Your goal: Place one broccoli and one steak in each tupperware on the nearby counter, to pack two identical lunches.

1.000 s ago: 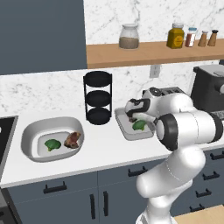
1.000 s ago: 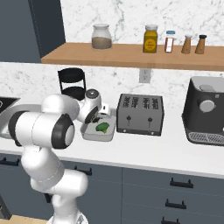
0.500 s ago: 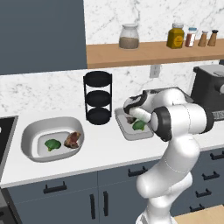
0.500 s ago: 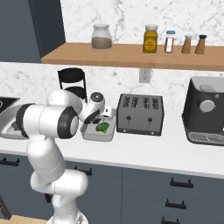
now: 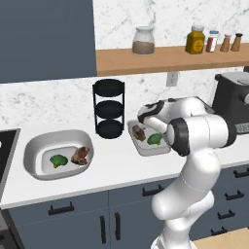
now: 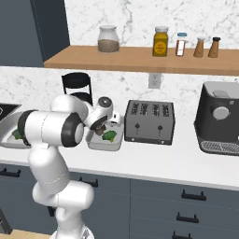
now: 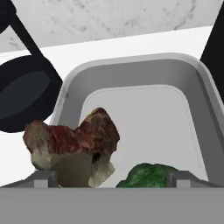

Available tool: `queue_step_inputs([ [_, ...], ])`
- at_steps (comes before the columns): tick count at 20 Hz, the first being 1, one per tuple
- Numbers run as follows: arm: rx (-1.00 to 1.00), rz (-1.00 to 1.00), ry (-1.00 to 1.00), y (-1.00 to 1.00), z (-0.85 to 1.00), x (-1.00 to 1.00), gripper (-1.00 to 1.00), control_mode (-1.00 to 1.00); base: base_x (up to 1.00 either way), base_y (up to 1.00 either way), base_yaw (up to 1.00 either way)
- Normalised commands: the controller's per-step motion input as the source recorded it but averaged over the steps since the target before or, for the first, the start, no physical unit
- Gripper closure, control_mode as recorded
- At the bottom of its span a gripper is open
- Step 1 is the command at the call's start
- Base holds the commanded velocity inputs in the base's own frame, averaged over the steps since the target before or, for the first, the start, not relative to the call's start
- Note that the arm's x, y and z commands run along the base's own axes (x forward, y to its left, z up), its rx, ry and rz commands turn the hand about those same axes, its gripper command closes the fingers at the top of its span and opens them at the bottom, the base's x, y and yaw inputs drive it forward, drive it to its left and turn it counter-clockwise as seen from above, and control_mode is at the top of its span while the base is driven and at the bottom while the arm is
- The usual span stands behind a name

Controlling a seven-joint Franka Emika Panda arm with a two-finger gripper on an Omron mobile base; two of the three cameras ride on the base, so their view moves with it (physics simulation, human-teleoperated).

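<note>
The small rectangular tupperware (image 5: pixel 146 147) (image 6: pixel 106 143) (image 7: pixel 131 65) holds a brown steak (image 5: pixel 139 132) (image 7: pixel 72 144) at its rear left and a green broccoli (image 5: pixel 155 139) (image 6: pixel 109 136) (image 7: pixel 151 174) beside it. My gripper (image 5: pixel 144 122) (image 6: pixel 103 125) (image 7: pixel 111 177) hangs just above this tray, open, fingers spread wide either side of the food. The steak lies close in front of one fingertip (image 7: pixel 43 177). The large oval tupperware (image 5: pixel 34 146) stands at the left of the white counter (image 5: pixel 116 170) with another broccoli (image 5: pixel 58 160) and steak (image 5: pixel 81 154) inside.
A black three-tier rack (image 5: pixel 109 109) stands right behind the small tray's left corner. A toaster (image 6: pixel 149 122) sits to the tray's right, a coffee machine (image 6: pixel 219 116) beyond it. The wooden shelf (image 5: pixel 170 56) carries jars overhead. A stove edge (image 5: pixel 5 146) lies far left.
The arm's elbow has moved only a little while the hand stayed over the small tray. The steak now lies in the tray next to the broccoli.
</note>
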Motion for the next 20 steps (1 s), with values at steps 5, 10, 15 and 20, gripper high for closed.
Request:
queue_step_inputs([
  [5, 0.01, 0.02, 0.0, -0.02, 0.43, -0.6, -1.0, -1.0, 0.0, 0.0, 0.0],
  [10, -0.02, 0.1, 0.12, 0.0, 0.74, -0.9, -1.0, -1.0, 0.0, 0.0, 0.0],
  [15, -0.04, 0.19, 0.26, 0.14, 0.93, -1.0, -1.0, -1.0, 0.0, 0.0, 0.0],
  [20, -0.1, 0.11, 0.14, 0.06, 0.59, -1.0, -1.0, -1.0, 0.0, 0.0, 0.0],
])
